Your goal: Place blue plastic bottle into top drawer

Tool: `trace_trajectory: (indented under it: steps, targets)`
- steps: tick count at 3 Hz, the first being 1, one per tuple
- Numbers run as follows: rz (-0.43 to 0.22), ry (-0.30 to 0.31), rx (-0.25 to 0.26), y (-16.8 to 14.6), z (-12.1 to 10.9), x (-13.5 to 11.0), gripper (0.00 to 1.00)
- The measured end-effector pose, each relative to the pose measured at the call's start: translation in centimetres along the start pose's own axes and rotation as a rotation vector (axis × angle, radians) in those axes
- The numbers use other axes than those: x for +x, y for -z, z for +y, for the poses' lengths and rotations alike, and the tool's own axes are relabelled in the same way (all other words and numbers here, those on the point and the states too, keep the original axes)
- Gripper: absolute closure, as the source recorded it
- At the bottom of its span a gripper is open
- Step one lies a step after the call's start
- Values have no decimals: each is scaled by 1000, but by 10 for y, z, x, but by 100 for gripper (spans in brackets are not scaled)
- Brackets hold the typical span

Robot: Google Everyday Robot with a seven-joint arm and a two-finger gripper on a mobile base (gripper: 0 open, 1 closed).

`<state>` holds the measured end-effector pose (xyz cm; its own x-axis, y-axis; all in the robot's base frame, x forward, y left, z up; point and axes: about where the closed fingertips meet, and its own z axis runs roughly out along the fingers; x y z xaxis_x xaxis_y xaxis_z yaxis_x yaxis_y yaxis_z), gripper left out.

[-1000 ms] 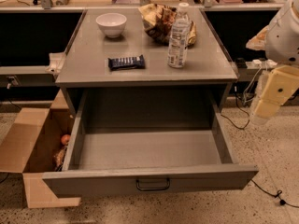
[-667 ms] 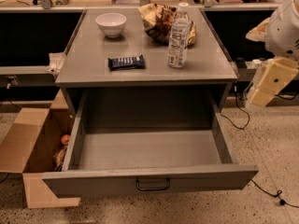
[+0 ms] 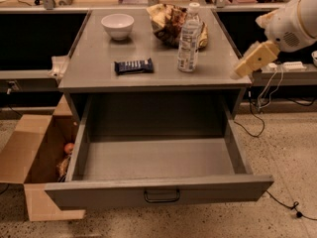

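The blue plastic bottle point(image 3: 189, 38) is a clear bottle with a white cap and a pale label. It stands upright on the grey cabinet top point(image 3: 99, 68), right of centre. The top drawer point(image 3: 158, 160) is pulled fully out below, with a dark bar handle at its front centre; nothing lies in it. My gripper point(image 3: 250, 61), cream-coloured, hangs at the cabinet's right edge, to the right of the bottle and apart from it. It holds nothing that I can see.
A white bowl point(image 3: 117, 25), a dark blue snack bar point(image 3: 133, 65) and a crumpled chip bag point(image 3: 168, 20) lie on the cabinet top. An open cardboard box point(image 3: 29, 157) stands on the floor at the left. Cables point(image 3: 270, 90) run at the right.
My arm and gripper have moved to the left, from beside the drawer to the cabinet's right edge. The bottle and the drawer have not moved.
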<state>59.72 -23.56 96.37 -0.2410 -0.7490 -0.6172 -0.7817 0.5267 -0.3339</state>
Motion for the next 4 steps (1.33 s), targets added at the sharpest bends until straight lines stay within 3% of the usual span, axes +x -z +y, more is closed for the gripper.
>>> trace_trajectory:
  steps: [1, 2, 3, 4]
  targets:
    - [-26, 1, 41, -4, -11, -7, 0]
    - [-26, 1, 41, -4, -11, -7, 0]
    - [-110, -44, 66, -16, -32, -24, 0]
    - [-265, -130, 72, -33, -64, -58, 0]
